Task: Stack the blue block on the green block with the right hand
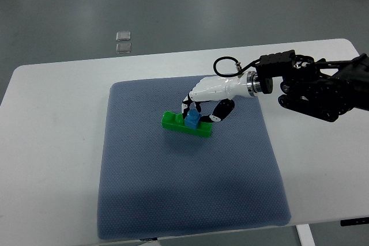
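Two right hand (203, 103) fingers (188, 103) pinch blue block (191, 120) (seemingly atop green block (185, 124)).

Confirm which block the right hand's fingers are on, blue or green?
The blue block. It is the smaller one, sitting on top of the long green block, with the right hand curled around it; the green one lies flat on the mat.

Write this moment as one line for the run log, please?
arm: right | right hand: fingers around blue block | blue block: on green block | surface: blue mat | left arm: not in view
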Tool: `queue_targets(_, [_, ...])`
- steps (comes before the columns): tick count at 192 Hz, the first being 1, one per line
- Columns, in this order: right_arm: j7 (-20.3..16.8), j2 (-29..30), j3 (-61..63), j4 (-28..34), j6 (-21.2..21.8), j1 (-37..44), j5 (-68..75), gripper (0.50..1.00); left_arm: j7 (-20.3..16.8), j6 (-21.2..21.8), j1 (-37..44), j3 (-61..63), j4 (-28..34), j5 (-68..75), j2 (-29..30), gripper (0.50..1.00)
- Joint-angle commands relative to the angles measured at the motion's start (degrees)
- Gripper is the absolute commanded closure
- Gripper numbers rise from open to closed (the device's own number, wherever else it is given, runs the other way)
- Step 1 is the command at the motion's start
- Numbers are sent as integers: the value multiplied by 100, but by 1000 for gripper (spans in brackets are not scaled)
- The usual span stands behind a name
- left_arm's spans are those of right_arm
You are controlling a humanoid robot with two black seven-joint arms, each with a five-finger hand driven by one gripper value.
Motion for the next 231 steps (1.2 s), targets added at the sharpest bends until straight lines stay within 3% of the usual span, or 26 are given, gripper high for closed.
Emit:
queue_targets(1, [0,-8,40,2,5,10,0,816,0,2,0,0,1,0,0,500])
queue_targets(124, [-158,-236,461,10,31,115,62,740,0,-6,0,0,1,0,0,500])
queue_targets(155, [-246,-333,1050,10,409,151,150,726,0,2,0,0,1,0,0,500])
queue_targets(176, [-597,-394,1727,2,840,19,888,720,0,2,0,0,1,0,0,500])
queue_targets(192, [-1098,-394,2210,-60,963,-271,1758,718,0,-6,0,0,1,0,0,500])
queue_targets(219, [-1924,-280,3081,-455,743,-834,2822,709,0,2,0,0,1,0,0,500])
queue_targets(231, [-2188,-236,3511,-693,392,-1150,3191,648,0,-6,0,0,1,0,0,500])
